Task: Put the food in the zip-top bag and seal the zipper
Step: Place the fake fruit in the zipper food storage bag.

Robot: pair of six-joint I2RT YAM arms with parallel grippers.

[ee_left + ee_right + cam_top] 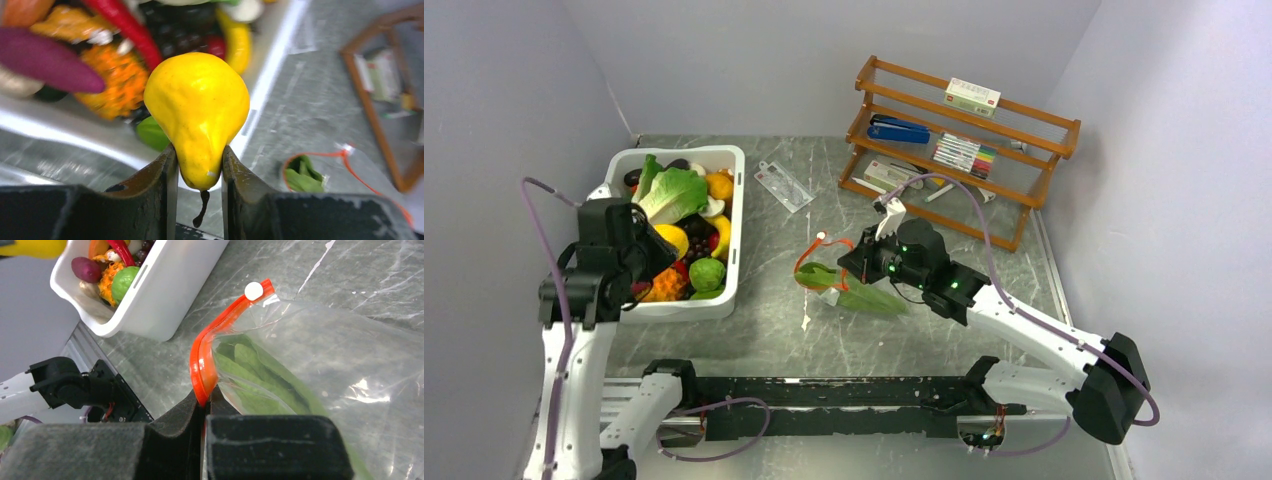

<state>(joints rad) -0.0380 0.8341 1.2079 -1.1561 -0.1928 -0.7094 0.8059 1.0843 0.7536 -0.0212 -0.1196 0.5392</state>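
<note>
Yellow pear (197, 110) (red-orange zipper (201, 360))

The left arm (569, 340) rises from its base and bends at the wrist. The left gripper (199, 162) pinches the narrow end of a pear (197, 105) between both fingers. The right arm (1034, 325) stretches low and inward. The right gripper (204, 400) is clamped on the zipper (202, 357) — jaws nearly touching.
</note>
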